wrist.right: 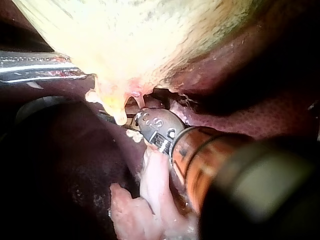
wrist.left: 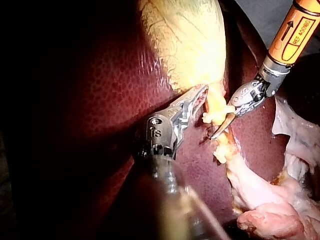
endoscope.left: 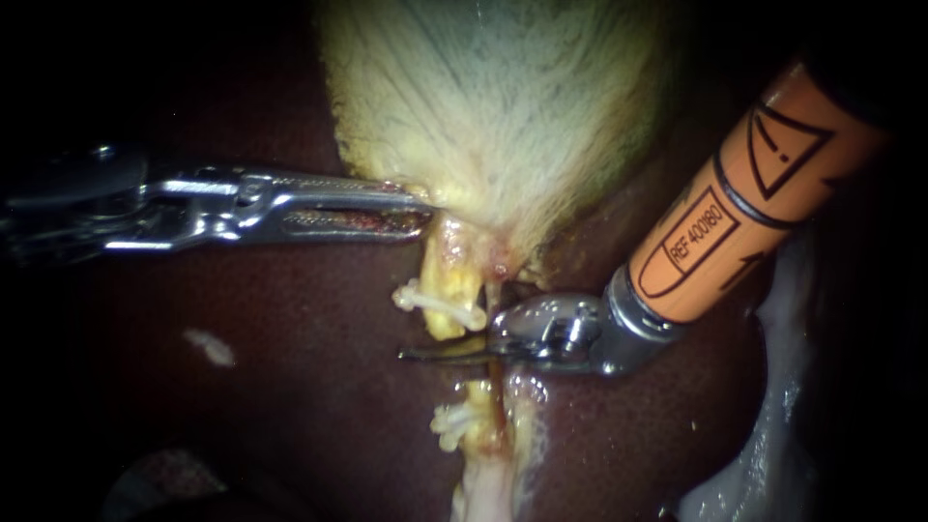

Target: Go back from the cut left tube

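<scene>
The right instrument's claw [endoscope.left: 447, 355] is a pair of thin, dark, curved blades. They lie together with no gap that I can make out and nothing held between them. The tips point to the left and sit in the gap of the cut left tube [endoscope.left: 449, 285].

That tube runs from far to near, so the blades cross it almost at a right angle. Its far stump hangs from the gallbladder [endoscope.left: 503, 106] just above the blades and carries a white clip [endoscope.left: 440, 304]. The near stump [endoscope.left: 478, 394] lies just below them with a second clip [endoscope.left: 452, 421]. A thin reddish strand runs close beside the claw's hinge, and I cannot tell whether the two touch.

From the hinge, the orange shaft [endoscope.left: 764, 184] climbs away to the right and far side. The way out is therefore back along that line, to the right, with the blades sliding out of the gap lengthwise and not sweeping toward either clip. Judging by how close both stumps are, any sideways drift is the main risk.

Farther left, the left instrument's claw [endoscope.left: 418, 209] comes in level. Its long jaws are narrowed onto the lower edge of the gallbladder, holding it up off the liver [endoscope.left: 290, 387]. This claw is well clear of the blades' path, so only the right instrument needs to move.
</scene>
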Controlling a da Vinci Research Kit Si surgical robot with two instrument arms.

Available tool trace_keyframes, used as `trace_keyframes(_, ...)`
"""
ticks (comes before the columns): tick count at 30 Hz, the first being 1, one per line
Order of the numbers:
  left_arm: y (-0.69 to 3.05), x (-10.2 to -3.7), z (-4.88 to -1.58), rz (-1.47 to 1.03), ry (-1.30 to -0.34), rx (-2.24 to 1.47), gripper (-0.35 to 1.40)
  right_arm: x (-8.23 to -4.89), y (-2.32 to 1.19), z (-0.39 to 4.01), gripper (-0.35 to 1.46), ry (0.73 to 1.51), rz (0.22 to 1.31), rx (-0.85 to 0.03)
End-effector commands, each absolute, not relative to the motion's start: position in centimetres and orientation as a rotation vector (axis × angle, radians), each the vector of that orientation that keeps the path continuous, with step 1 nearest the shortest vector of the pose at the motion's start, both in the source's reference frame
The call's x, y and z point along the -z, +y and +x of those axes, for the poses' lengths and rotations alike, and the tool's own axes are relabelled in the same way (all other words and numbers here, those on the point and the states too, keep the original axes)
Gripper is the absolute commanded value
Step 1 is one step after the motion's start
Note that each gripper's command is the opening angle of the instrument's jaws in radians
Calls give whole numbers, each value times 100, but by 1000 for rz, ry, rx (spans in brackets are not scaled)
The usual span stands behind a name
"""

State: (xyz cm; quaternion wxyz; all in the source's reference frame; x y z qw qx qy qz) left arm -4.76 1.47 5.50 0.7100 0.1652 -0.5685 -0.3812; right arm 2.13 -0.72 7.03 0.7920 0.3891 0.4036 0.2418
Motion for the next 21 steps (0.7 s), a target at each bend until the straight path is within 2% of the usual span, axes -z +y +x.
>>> trace_keyframes(1, 146, -550, -475, 367, -1261, 846, -35, -703, -72, 213, -35, 868, 838, -521)
trace_keyframes(7, 146, -550, -475, 367, -1261, 846, -35, -700, -74, 211, -35, 836, 909, -586)
trace_keyframes(11, 146, -550, -475, 367, -1261, 846, -35, -699, -75, 213, -35, 856, 929, -595)
trace_keyframes(15, 146, -550, -475, 367, -1261, 846, -35, -699, -76, 214, 15, 871, 932, -597)
trace_keyframes(17, 147, -550, -475, 367, -1261, 846, -35, -699, -77, 215, 27, 871, 932, -597)
trace_keyframes(19, 146, -550, -475, 367, -1261, 846, -35, -699, -78, 215, 49, 871, 932, -596)
trace_keyframes(21, 146, -550, -475, 367, -1261, 846, -35, -700, -78, 216, 59, 874, 932, -597)
